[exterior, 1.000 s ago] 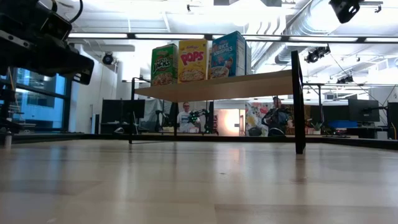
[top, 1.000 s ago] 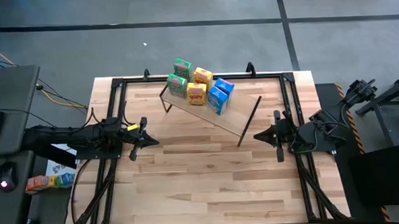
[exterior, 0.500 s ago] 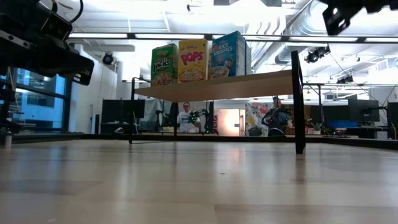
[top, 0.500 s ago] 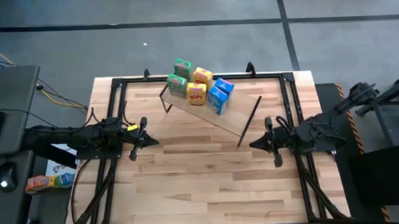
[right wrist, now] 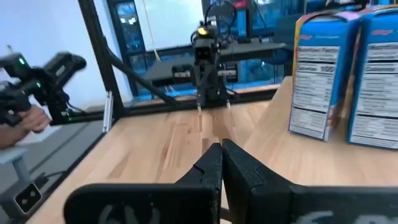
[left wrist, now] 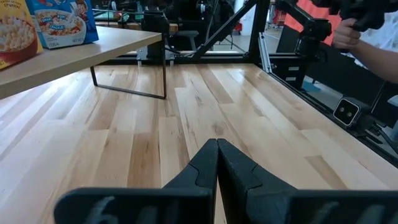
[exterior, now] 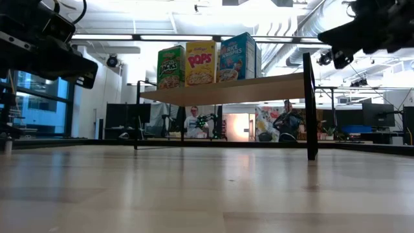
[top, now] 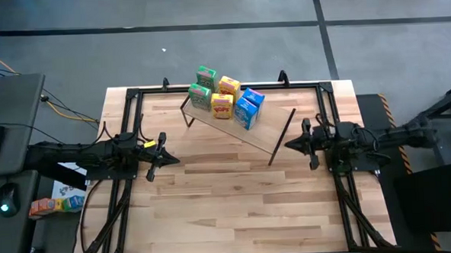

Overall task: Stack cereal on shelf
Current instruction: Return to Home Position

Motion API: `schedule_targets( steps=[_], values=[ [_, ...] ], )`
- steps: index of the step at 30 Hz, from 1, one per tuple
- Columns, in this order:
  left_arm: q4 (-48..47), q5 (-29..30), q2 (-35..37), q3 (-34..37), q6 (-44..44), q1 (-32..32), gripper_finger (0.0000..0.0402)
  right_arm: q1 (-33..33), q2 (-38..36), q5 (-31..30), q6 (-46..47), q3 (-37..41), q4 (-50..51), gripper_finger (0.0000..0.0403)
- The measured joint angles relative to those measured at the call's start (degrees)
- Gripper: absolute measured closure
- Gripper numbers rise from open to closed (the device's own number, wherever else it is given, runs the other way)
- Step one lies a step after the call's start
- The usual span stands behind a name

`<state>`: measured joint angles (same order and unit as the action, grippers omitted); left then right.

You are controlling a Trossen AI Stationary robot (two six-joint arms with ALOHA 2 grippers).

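Left tool and right tool flank the long light-wood shelf on black rod legs, neither touching it.
Both tools have fingers pressed together, gripping nothing. The right tool is nearer the shelf's bare end. The shelf's long axis runs diagonally away from it, with six small cardboard cereal boxes (green, yellow, blue) at the shelf's far end. Retreat looks unobstructed.

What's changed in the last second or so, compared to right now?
The right gripper, shut and empty, came down a little, shifted and turned slightly near the right edge of the table, while its arm folded down flatter behind it. Nothing was gripped or released. The left gripper, the cereal boxes and the shelf stayed put.
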<state>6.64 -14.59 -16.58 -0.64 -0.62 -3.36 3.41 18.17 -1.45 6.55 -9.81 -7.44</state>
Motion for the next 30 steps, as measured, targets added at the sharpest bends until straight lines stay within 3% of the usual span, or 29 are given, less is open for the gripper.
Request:
schedule_targets(
  steps=[7, 12, 20, 30],
  values=[
    [-0.01, 0.0, -0.02, 0.0, 0.0, 0.0, 0.0402, -4.34, -11.29, 8.65, 2.53, 5.06, 2.68, 0.0403],
    [-1.58, 0.01, -0.01, -0.02, 0.0, 0.0, 0.0401, -2.82, -17.85, 7.95, 2.44, 9.2, 5.83, 0.0403],
    [-3.26, 0.03, -0.28, -0.04, 0.0, 0.02, 0.0401, -0.23, -17.1, 6.07, -2.95, 9.2, 6.05, 0.0403],
    [-3.79, 1.79, -0.28, -0.04, 0.0, 0.02, 0.0401, -0.18, -13.68, 4.63, -1.92, 9.2, 6.32, 0.0403]
  ],
)
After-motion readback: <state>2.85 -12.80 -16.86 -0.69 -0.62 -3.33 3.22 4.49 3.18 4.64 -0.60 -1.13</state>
